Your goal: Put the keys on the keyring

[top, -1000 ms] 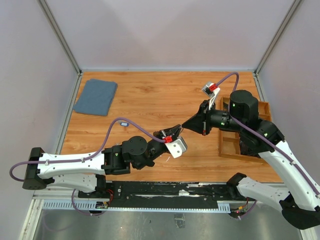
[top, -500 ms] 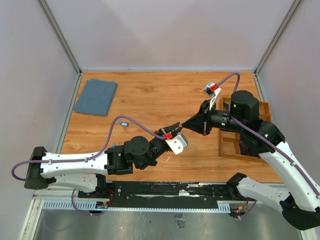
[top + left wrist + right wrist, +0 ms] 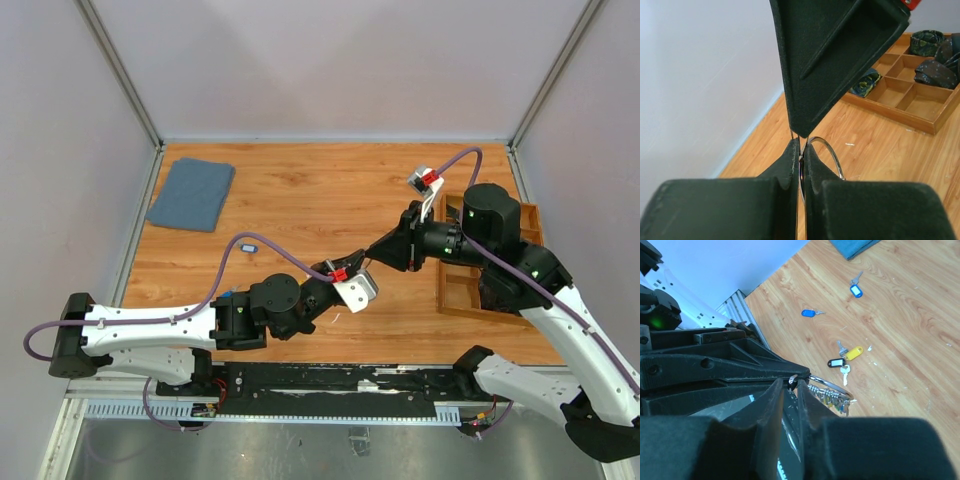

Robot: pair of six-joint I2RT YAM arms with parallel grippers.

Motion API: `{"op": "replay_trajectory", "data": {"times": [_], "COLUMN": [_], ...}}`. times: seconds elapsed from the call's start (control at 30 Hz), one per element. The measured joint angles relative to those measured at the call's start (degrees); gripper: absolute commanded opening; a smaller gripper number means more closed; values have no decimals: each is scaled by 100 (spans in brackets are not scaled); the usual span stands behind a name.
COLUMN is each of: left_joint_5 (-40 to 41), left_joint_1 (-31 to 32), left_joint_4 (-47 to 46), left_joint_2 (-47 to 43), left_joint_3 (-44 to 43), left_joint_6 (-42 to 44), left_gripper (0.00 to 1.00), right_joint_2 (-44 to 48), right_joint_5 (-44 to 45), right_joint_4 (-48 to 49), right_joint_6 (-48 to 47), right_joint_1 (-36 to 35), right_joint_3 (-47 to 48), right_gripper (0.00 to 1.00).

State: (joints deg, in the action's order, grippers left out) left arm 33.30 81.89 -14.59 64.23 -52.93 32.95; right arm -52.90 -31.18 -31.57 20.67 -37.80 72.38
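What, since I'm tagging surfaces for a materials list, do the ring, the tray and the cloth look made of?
The ring: thin silvery metal wire, polished, with bright glints along its curve. The tray: light wood, matte or lightly sealed, with plain board walls and faint grain. The cloth: blue fabric, perhaps cotton or microfibre; it lies folded, soft-edged and without shine.

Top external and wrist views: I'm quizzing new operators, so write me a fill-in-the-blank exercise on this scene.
The folded cloth at far left in the top view is ___. The compartmented tray is made of ___. The fingers of the left gripper and right gripper meet at the thin silver ___. The loose key beside the black-tagged key has a ___ tag.
Missing: blue; wood; keyring; yellow.
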Motion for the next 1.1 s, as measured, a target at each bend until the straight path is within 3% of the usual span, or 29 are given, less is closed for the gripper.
{"op": "replay_trajectory", "data": {"times": [0.07, 0.17, 0.53, 0.7, 0.87, 0.93, 1.0, 1.1], "left_joint_5": [-22, -55, -105, -111, -133, -133, -133, -127], "left_joint_1": [-2, -4, -4, -4, -4, -4, -4, -4], "left_joint_4": [61, 136, 223, 236, 240, 245, 245, 243], "left_joint_2": [0, 0, 0, 0, 0, 0, 0, 0], "left_joint_3": [0, 0, -2, -2, -2, -2, -2, -2], "left_joint_6": [2, 7, 28, 44, 48, 48, 48, 59], "left_gripper": [1, 1, 1, 0, 1, 1, 5, 22], "right_joint_2": [2, -13, -234, -376, -378, -378, -378, -376], "right_joint_5": [24, 37, -74, -98, -162, -160, -160, -160], "right_joint_4": [-76, -223, -501, -619, -623, -623, -623, -614], "right_joint_6": [-70, -146, -282, -282, -286, -289, -286, -286], "right_joint_1": [0, 0, 0, 0, 0, 0, 0, 0], "right_joint_3": [11, 57, 323, 323, 323, 323, 323, 321], "right_gripper": [38, 41, 34, 24, 2, 1, 1, 1]}}
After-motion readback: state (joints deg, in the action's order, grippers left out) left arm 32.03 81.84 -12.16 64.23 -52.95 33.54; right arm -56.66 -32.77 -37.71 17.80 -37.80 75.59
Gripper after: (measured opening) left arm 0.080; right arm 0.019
